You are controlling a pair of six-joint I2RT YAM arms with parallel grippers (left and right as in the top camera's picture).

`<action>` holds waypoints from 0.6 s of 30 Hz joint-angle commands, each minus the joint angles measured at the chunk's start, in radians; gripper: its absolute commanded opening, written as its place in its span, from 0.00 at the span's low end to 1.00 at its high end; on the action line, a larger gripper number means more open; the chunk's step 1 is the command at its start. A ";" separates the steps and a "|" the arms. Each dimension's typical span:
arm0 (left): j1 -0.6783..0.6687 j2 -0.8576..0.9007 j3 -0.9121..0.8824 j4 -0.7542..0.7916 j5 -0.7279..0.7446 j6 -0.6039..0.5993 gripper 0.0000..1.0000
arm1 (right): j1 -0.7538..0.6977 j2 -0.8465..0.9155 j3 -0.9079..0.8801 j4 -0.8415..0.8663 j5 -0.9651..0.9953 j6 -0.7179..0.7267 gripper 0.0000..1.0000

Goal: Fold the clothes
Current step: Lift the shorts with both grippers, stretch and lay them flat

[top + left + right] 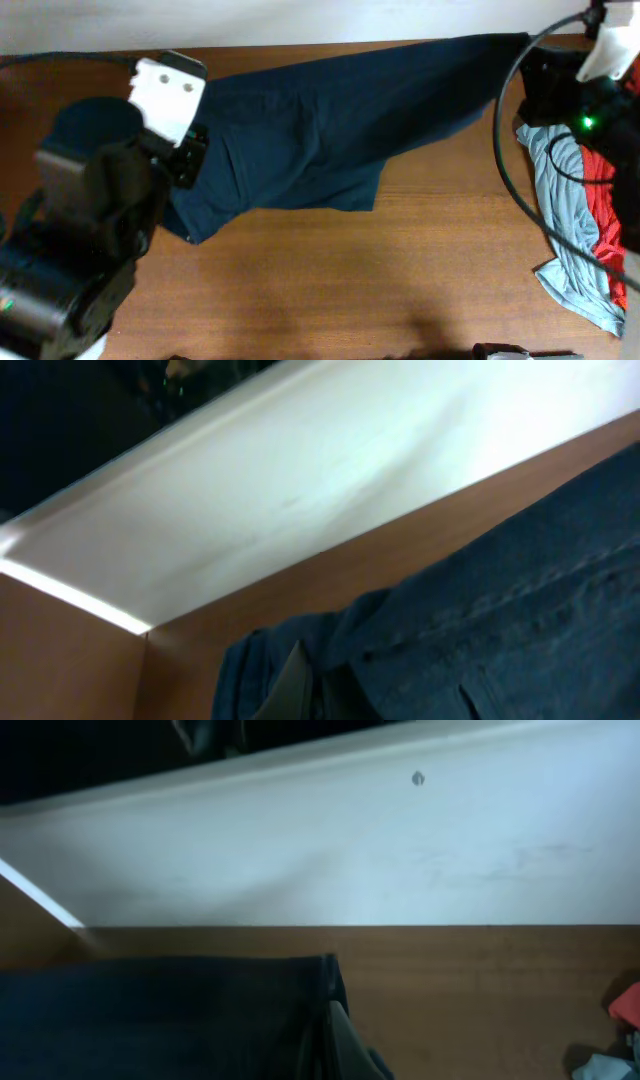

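Note:
A large dark navy garment is held up, stretched above the back of the table, from the left arm to the far right corner. My left gripper is shut on its left end. In the left wrist view a grey fingertip presses into bunched navy cloth. My right gripper is shut on the garment's right end, where one finger pinches the hem of the navy cloth. A light grey-blue garment and a red tee lie heaped at the right edge.
A white wall runs along the table's far edge, close behind both held ends. Black cables loop over the heap on the right. The left arm's bulky body covers the table's left front.

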 commanded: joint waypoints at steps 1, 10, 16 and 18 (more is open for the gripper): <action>0.022 -0.049 0.082 -0.017 -0.023 -0.024 0.00 | -0.016 -0.062 0.008 0.004 0.081 0.041 0.04; 0.022 -0.056 0.258 -0.024 0.108 -0.024 0.00 | -0.016 -0.165 0.008 0.033 0.081 0.041 0.04; 0.022 -0.055 0.315 -0.071 0.175 -0.053 0.00 | -0.016 -0.230 0.009 0.036 0.073 0.076 0.04; 0.022 -0.053 0.315 -0.097 0.175 -0.094 0.00 | -0.016 -0.246 0.017 0.036 0.070 0.086 0.04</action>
